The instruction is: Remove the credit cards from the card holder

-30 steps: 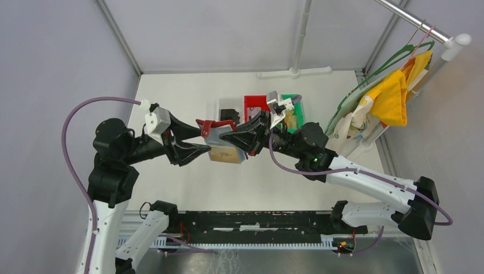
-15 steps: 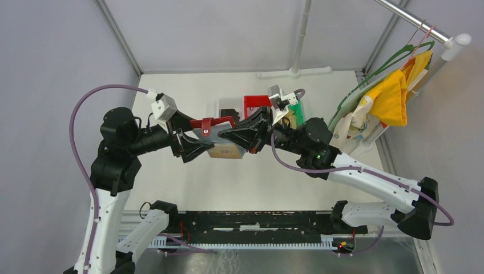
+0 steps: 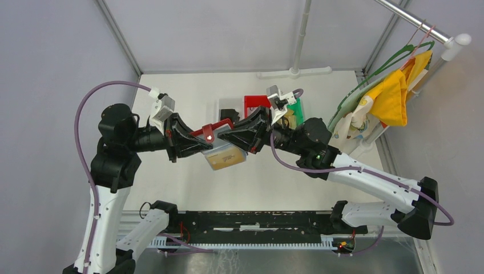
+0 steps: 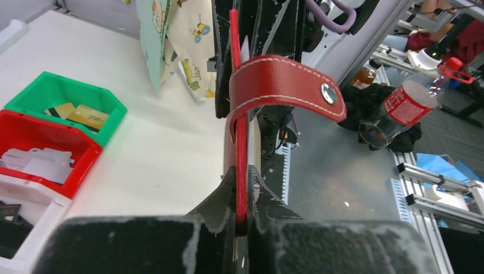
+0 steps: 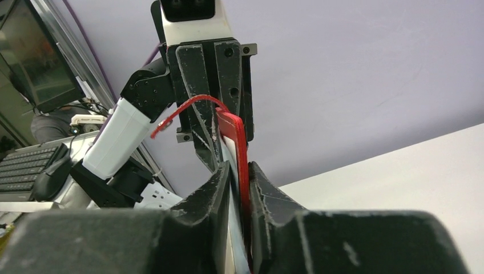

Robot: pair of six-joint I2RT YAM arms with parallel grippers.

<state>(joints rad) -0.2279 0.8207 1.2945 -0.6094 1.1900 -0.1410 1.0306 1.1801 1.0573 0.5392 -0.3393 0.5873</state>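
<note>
held up off the white worktop point(image 3: 182, 188), just in front of the red plastic bin point(image 3: 255, 104), a small dark red leather-like folding card holder point(image 3: 220, 144) hangs between the two arms. the left end effector point(image 4: 241, 178) is pressed together on one edge of it, the thin red panel standing edge-on between the black fingers. the right end effector point(image 5: 240, 171) pinches the opposite edge in the same way. the two sets of fingers meet nearly tip to tip and hide much of the holder from above. its red strap tab point(image 4: 282, 85), with a silver snap, arches free over the top. a flat tan card point(image 3: 225, 158) juts from the holder's near side, over the worktop.

behind the holder, a white plastic bin point(image 3: 228, 109) sits just left of the red bin and a green plastic bin point(image 3: 295, 108) just right of it. the red bin holds white slips point(image 4: 40, 165); the green one holds tan cards point(image 4: 85, 117). well to the right of the red bin, a yellow cloth point(image 3: 394, 94) hangs from a grey rail point(image 3: 411, 20).
</note>
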